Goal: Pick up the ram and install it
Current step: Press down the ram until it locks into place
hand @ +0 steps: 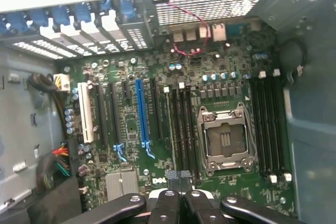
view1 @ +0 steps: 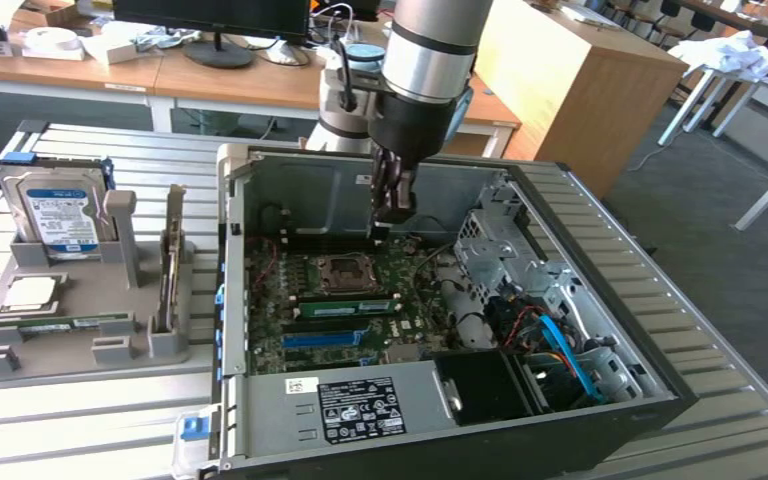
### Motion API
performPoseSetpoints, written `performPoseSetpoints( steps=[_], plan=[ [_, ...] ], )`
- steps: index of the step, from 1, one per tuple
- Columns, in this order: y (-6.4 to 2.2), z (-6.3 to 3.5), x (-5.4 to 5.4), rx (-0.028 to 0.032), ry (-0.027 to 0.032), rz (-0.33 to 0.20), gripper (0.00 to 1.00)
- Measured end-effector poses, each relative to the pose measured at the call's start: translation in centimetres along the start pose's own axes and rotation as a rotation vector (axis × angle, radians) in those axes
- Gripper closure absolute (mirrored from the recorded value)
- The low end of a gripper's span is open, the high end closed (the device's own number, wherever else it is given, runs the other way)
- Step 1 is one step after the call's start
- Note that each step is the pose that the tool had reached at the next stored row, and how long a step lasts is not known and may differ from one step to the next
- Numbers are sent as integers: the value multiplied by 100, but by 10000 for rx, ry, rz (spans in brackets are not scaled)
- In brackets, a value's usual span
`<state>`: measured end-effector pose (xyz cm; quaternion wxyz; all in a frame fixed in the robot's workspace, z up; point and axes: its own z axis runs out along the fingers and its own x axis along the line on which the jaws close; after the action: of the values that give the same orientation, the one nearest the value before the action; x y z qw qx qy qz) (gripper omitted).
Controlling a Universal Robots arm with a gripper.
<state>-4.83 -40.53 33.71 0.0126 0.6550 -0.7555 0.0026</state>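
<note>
Hovering inside the open computer case (view1: 598, 300), my claw (view1: 391, 215) is clenched on nothing, fingertips pressed together over the motherboard (hand: 157, 66). The ram (view1: 344, 305) stands in a slot at about six o'clock from me in the exterior view, between the CPU socket (hand: 227, 137) and the blue slot (view1: 324, 338); I judge it placed, though I cannot tell whether its latches caught. A half-seated end could spring loose. Drifting off line while pressing, I could strike the bare socket.
</note>
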Motion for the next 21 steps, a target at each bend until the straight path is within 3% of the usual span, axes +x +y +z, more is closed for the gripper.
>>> performPoseSetpoints(
  steps=[21],
  plan=[
    [0, 19, 0, -81, -46, 3659, 90]
  ],
)
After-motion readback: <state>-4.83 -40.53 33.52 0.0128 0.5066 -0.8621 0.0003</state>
